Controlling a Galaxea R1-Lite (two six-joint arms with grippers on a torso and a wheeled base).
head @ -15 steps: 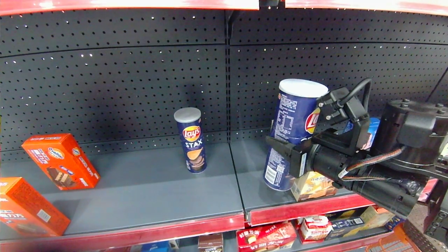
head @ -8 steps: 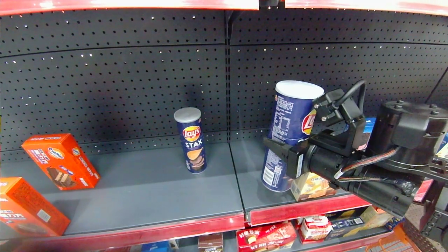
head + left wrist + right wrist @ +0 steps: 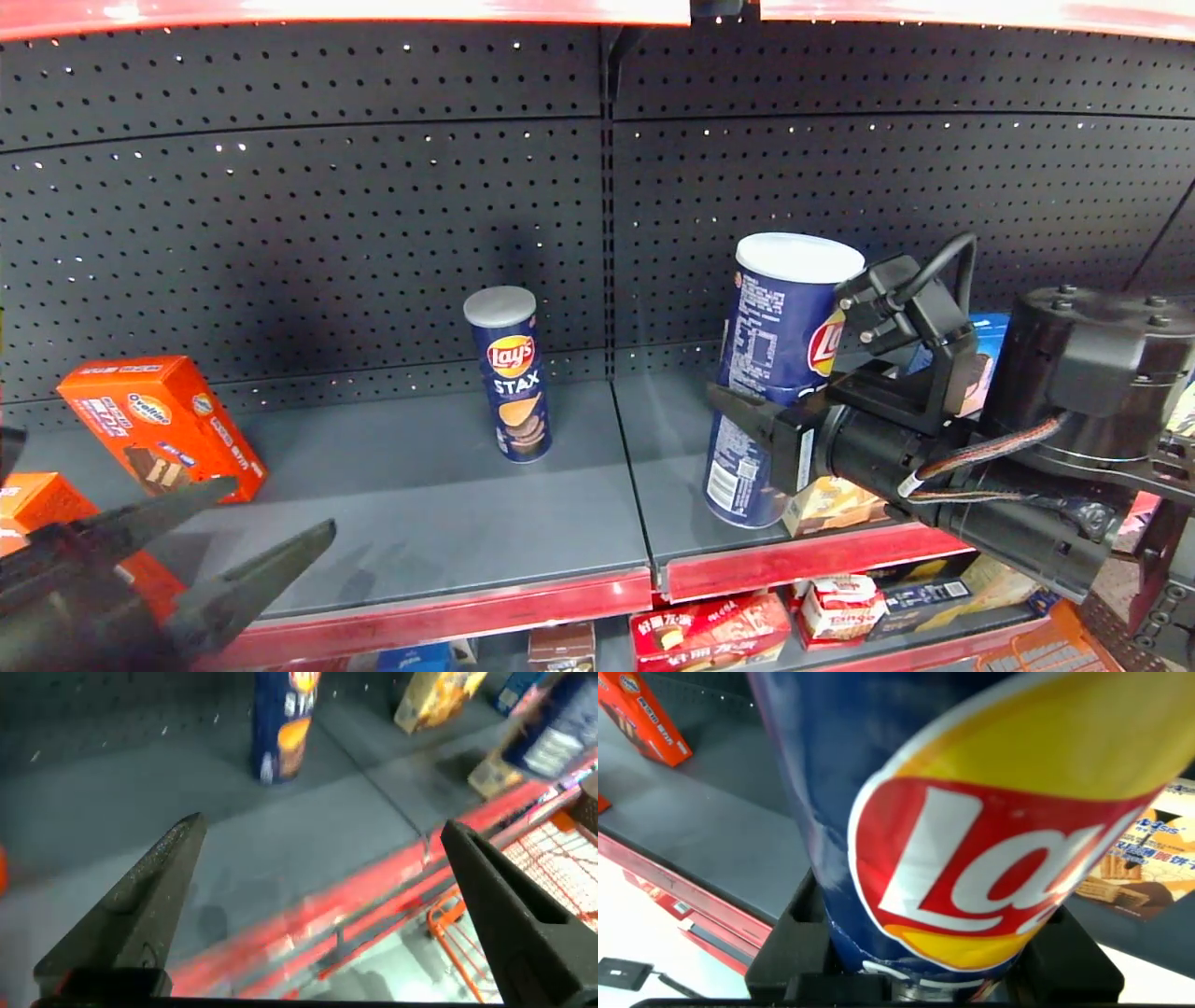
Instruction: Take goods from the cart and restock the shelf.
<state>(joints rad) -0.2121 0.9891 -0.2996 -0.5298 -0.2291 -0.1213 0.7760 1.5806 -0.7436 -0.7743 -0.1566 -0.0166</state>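
- Placing in hand: right gripper (image 3: pixel 761 420) clamps the tall blue cylindrical crisp can with white lid (image 3: pixel 784 327), slightly tilted, its base at the dark grey metal shelf (image 3: pixel 420 523), front right.
- Left gripper (image 3: pixel 280 509) hangs before the shelf edge, jaws spread wide, empty.
- Next move, likely: settle the can upright, then release gently.

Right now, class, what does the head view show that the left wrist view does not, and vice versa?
Head view only: the upper pegboard back wall, the standing can's grey lid and red packs beneath the grey shelf. Left wrist view only: what looks like pale floor below the shelf's red edge. Both: the standing can, the grey shelf and the open left hand.
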